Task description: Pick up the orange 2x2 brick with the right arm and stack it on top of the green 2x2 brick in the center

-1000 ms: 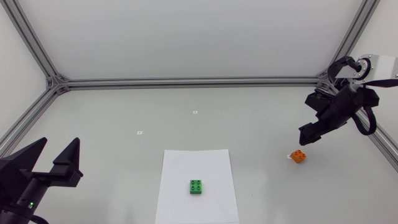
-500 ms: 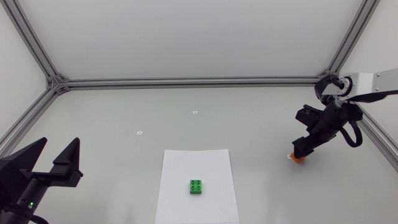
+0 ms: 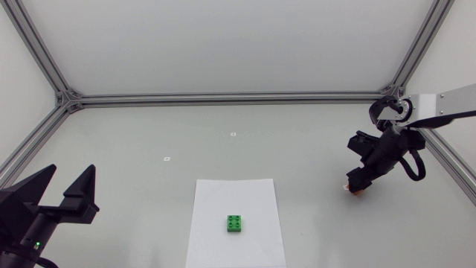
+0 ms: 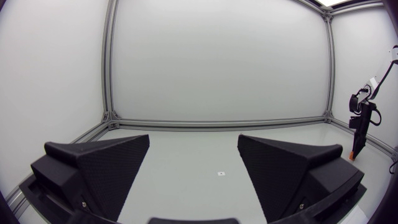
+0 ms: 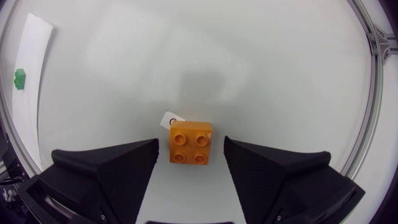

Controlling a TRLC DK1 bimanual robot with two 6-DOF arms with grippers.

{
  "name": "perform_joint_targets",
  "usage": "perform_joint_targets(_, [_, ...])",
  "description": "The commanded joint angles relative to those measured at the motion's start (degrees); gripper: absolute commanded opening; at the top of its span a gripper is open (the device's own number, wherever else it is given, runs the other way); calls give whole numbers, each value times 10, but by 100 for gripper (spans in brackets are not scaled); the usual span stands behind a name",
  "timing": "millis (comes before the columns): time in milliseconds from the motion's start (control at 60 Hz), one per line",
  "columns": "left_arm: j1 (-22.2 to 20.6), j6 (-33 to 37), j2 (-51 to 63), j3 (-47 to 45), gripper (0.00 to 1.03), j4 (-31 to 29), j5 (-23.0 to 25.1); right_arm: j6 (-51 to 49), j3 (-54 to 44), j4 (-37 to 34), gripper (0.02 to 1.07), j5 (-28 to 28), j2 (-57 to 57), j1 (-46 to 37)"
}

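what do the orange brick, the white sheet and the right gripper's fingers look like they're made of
Orange brick: looks like moulded hard plastic, smooth, slight sheen, round studs on top.
White sheet: probably paper, thin, flat, matte.
Right gripper's fingers: matte black, finely grainy surface, perhaps printed plastic or rubber; cannot tell which.
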Motion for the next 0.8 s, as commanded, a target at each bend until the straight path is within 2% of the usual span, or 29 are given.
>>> perform_joint_targets(0, [2,7,-5,-23,99,-8,2,-3,-11,2,61,1,14,3])
perform_joint_targets(100, [1,7,-5,-23,99,-8,3,-5,-13,3,60,0,14,3])
perform_joint_targets(183, [2,7,-5,-23,99,-8,2,-5,-14,4,52,-1,14,3])
perform_joint_targets(367, [1,7,-5,-23,99,-8,2,-8,-16,6,52,-1,15,3])
perform_joint_targets(417, [1,7,-5,-23,99,-8,2,-8,-17,9,48,-1,15,3])
perform_joint_targets(550, [1,7,-5,-23,99,-8,2,-8,-19,10,47,-1,17,3])
perform_joint_targets(617, [1,7,-5,-23,99,-8,2,-8,-19,10,43,-1,18,5])
perform_joint_targets(700, [2,7,-5,-23,99,-8,2,-7,-18,10,28,-2,19,6])
perform_joint_targets(783, [1,7,-5,-23,99,-8,2,-7,-17,8,18,-2,14,6])
